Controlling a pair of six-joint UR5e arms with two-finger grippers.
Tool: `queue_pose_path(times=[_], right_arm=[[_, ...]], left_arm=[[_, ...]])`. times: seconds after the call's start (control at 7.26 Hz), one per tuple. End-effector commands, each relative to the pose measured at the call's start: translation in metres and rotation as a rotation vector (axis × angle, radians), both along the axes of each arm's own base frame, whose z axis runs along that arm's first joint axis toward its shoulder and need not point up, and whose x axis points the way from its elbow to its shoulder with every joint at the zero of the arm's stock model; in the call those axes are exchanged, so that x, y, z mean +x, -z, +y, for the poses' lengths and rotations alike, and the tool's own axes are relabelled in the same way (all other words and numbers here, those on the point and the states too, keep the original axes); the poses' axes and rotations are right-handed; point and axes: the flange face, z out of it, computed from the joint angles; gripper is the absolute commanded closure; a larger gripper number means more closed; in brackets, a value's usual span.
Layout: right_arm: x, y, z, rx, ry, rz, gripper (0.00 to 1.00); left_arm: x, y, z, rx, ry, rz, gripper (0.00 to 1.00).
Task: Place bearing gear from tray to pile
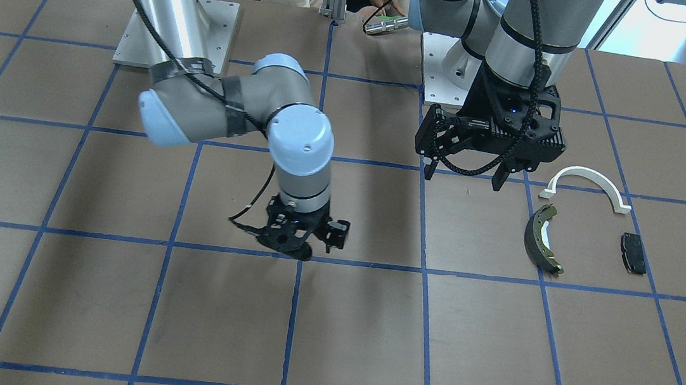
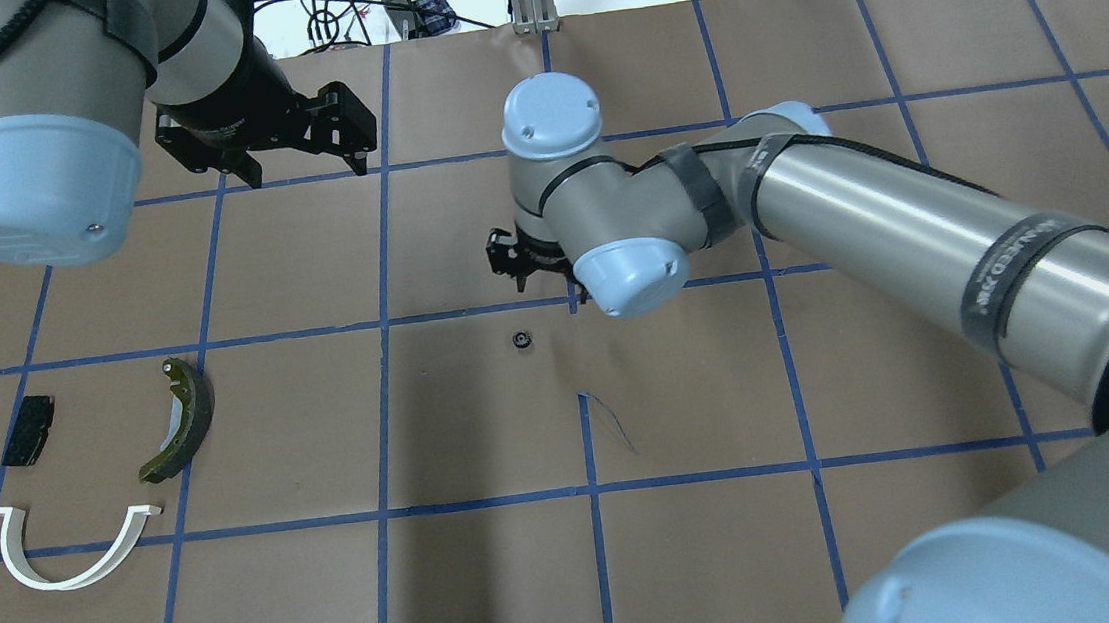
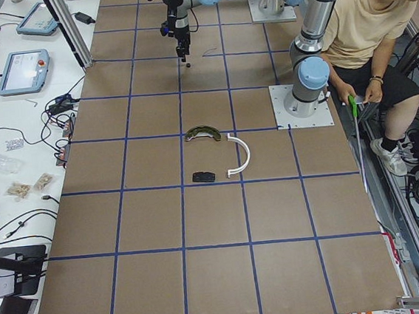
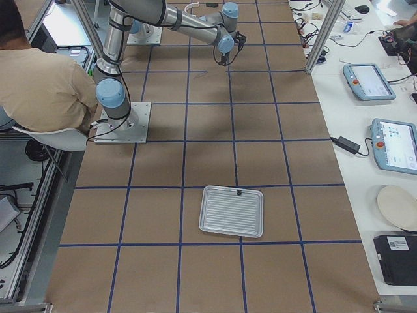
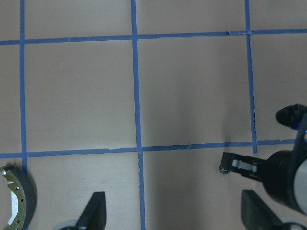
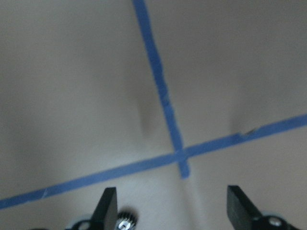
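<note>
Right wrist view, blurred: right gripper [image 6: 172, 211] has its fingers spread wide and clasps nothing. The bearing gear [image 6: 125, 219] sits just inside one finger, with the other finger well apart from it.

Overhead: the gear lies alone on the brown table [image 2: 498, 577], mid-table by a blue tape crossing, just beside the right gripper. The pile [image 2: 201, 398] is well off toward the robot's left: brake shoe [image 2: 166, 464], white half-ring arch [image 2: 66, 582] and black pad [image 2: 28, 430], near one another but not touching.

Front view: left gripper [image 1: 463, 174] hangs above the table near the pile, fingers apart, empty. The gear cannot be made out here.

Left side view: the gear is a dark speck directly beneath the far arm's fingertips.

Right side view: tray [image 4: 232, 210] lies well apart from both arms.
</note>
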Motion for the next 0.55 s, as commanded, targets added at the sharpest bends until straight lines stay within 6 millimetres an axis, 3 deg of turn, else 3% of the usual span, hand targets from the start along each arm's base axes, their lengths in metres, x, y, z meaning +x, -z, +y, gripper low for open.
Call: queue_pose_path(times=[0.0,0.14,0.41], right_arm=[[-0.178,-0.065,-0.045,-0.020,-0.200,0.057,0.00],[-0.276,-0.089,-0.055,-0.048,-0.262,0.096,0.00],[-0.412,-0.093,-0.046,-0.025,-0.456,0.111,0.00]], left_arm=[[0.000,0.001,0.000,0.001,0.000,-0.002,0.00],[0.000,0.001,0.000,0.003,0.000,-0.002,0.00],[0.000,0.007,0.006,0.012,0.000,0.001,0.00]])
